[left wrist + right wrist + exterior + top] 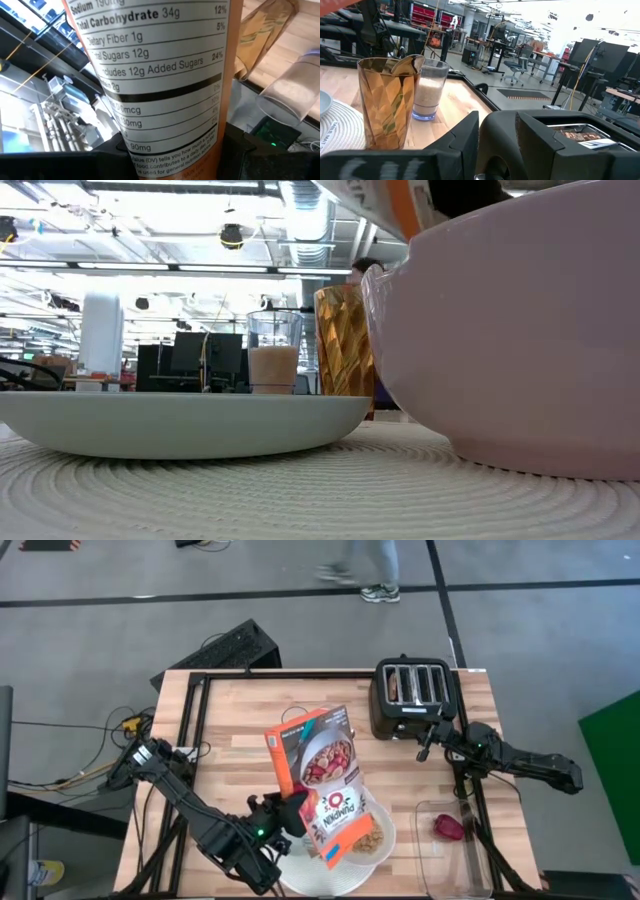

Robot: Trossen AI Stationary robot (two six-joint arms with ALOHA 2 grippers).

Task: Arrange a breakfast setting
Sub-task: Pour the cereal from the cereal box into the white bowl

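**A:** What has the left gripper (290, 817) got?

**B:** It is clamped on the cereal box (322, 783). In the left wrist view the two dark fingers (257, 160) sit on either side of the box's nutrition panel (160, 80), pressed against it. From above, the box is tipped over the white bowl (375, 832), its lower end hanging just above the bowl's rim.

**A:** And inside the bowl?

**B:** Tan cereal (367, 837) shows beside the box. The bowl touches the pale plate (310, 875), which sits just beside it on the left arm's side; both rest on a woven round placemat (300, 490), as the low view shows.

**A:** The right gripper?

**B:** It (428, 745) hovers at the black toaster (413, 695), well away from the bowl toward the far edge of the table. Its fingers are partly apart. Brown toast (575, 132) sits in a slot of the toaster.

**A:** Anything else near the bowl?

**B:** A clear tray (470, 860) beside it on the right arm's side, with a dark red fruit (450, 827) in it. Beyond the plate, the low view shows an amber glass (342, 345) and a clear glass (274, 352) holding something pale.
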